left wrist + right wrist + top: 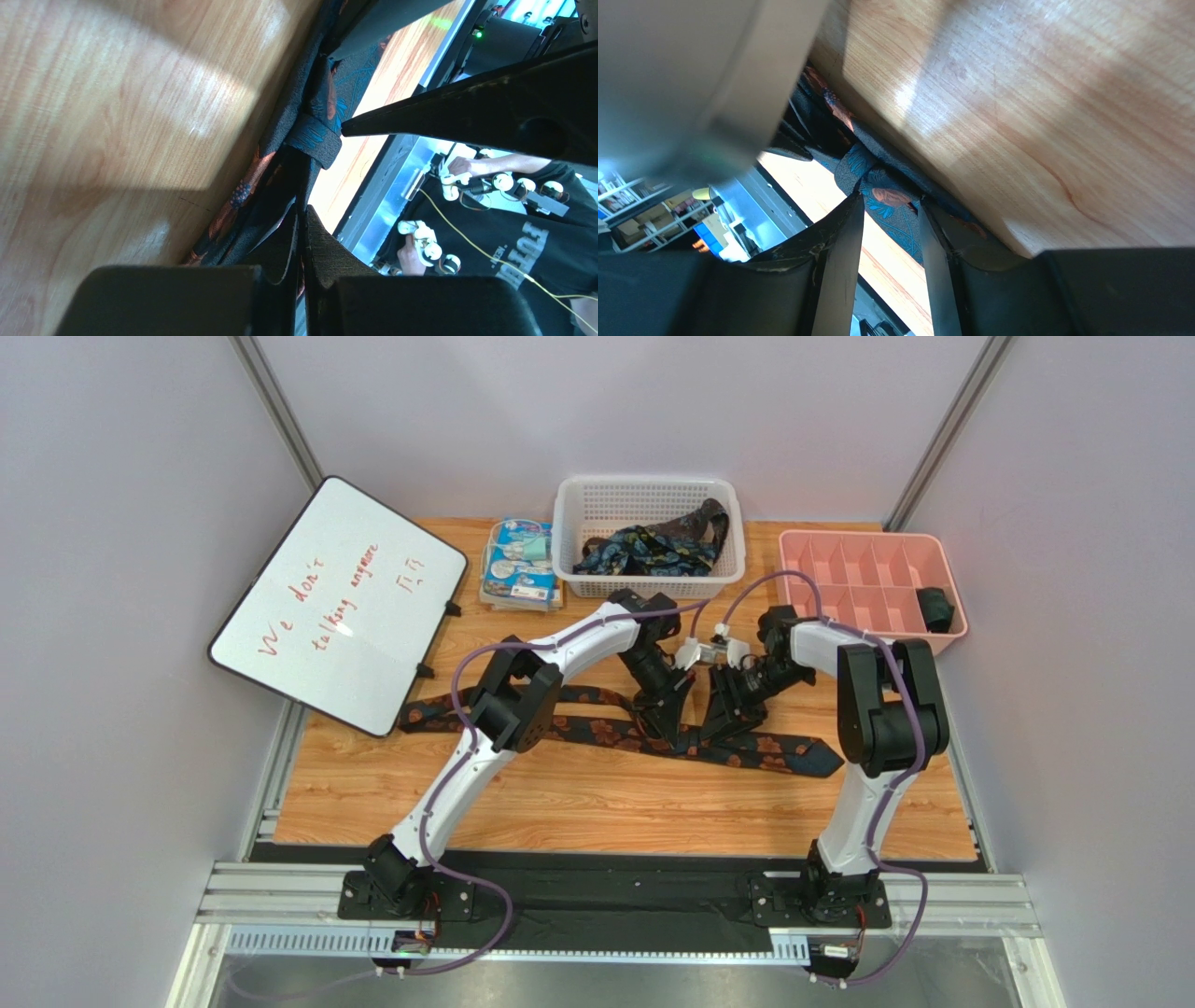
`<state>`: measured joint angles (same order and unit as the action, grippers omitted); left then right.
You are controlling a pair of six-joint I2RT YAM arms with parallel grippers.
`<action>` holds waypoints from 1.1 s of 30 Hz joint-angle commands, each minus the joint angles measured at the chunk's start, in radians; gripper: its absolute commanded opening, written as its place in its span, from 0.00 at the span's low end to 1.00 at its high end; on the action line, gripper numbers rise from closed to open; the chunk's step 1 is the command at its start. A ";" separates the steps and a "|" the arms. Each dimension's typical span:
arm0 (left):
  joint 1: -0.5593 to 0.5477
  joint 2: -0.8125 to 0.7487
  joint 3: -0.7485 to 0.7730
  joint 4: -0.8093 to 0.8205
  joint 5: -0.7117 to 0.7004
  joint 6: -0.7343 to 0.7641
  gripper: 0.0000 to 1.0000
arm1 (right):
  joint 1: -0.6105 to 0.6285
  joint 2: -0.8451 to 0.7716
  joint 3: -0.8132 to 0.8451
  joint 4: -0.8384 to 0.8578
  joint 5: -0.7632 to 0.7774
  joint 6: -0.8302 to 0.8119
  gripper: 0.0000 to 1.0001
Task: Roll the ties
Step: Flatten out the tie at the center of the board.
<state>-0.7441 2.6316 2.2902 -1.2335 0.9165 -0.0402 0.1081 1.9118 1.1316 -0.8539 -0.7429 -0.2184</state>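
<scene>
Navy-black cloth with orange blotches, thin and limp: the tie [786, 751] lay flat across mid-frame on the wood-grain worktop [589, 805]. It looked light, slippery and prone to springing loose, so better pinched across its width at a folded end than mid-span. One fold was clenched in the left fingers [330, 262], while the right fingers [840, 259] stood apart just off the cloth, holding nothing. Spare ties [652, 549] sat in the white basket [575, 525] at top centre, pink tray [859, 541] upper right, grey panel walls around.
</scene>
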 commanded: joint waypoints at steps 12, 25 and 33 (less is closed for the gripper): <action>0.009 -0.001 -0.052 0.069 0.033 -0.049 0.05 | 0.045 -0.054 -0.067 0.142 0.028 0.062 0.37; 0.127 -0.198 -0.230 0.290 0.076 -0.141 0.32 | 0.015 -0.148 -0.035 0.056 0.033 0.027 0.00; 0.267 -0.449 -0.419 0.281 0.038 -0.021 0.57 | -0.018 -0.168 -0.059 0.049 0.046 0.011 0.00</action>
<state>-0.5335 2.3322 1.9144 -0.9508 0.9745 -0.1410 0.1108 1.7729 1.0679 -0.8032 -0.7044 -0.1818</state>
